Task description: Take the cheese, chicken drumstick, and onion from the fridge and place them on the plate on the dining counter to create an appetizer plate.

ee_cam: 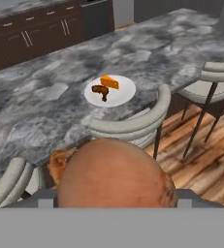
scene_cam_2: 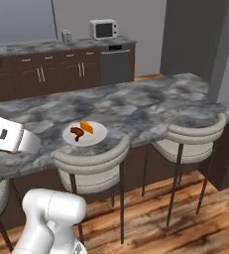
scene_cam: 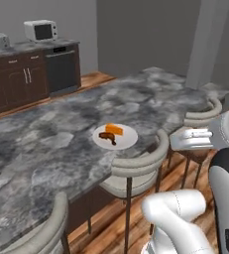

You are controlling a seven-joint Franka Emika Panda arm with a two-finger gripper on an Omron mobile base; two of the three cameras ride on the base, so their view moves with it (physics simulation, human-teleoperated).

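tool [ee_cam: 114, 196]: clenched around the onion, jaws wide on its sides; the finger tips themselves are hidden behind it in the hand view
onion [ee_cam: 114, 177]: a pinkish-tan round ball, large in the hand view, held in the tool off the worktop's near edge, above a stool and the wood floor
arm [scene_cam: 205, 139]: its white forward part reaches in from the right of the left base view, level with the worktop's edge; in the right base view it comes in from the left edge [scene_cam_2: 9, 135]
plate [scene_cam: 128, 140]: round, white, flat on the dining worktop near its straight near edge, just behind the middle stool; also seen at [scene_cam_2: 97, 134] and [ee_cam: 125, 93]
cheese [scene_cam: 114, 129]: orange wedge lying on the far part of the plate, just beside the drumstick; also [scene_cam_2: 87, 127], [ee_cam: 109, 82]
chicken drumstick [scene_cam: 107, 137]: dark brown, lying on the plate next to the cheese, on the side nearer the stools; also [scene_cam_2: 77, 132], [ee_cam: 101, 91]
dining worktop [scene_cam: 46, 134]: grey marbled stone, bearing the plate
stools [scene_cam: 138, 166]: padded beige with curved backs, tucked along the worktop's near edge; the middle one stands between the onion and the plate in the hand view
far counter [scene_cam_2: 51, 47]: dark brown cabinets with a microwave [scene_cam_2: 104, 29] on top and a dark dishwasher [scene_cam_2: 115, 64] below
floor [scene_cam_2: 185, 223]: wood planks under the stools
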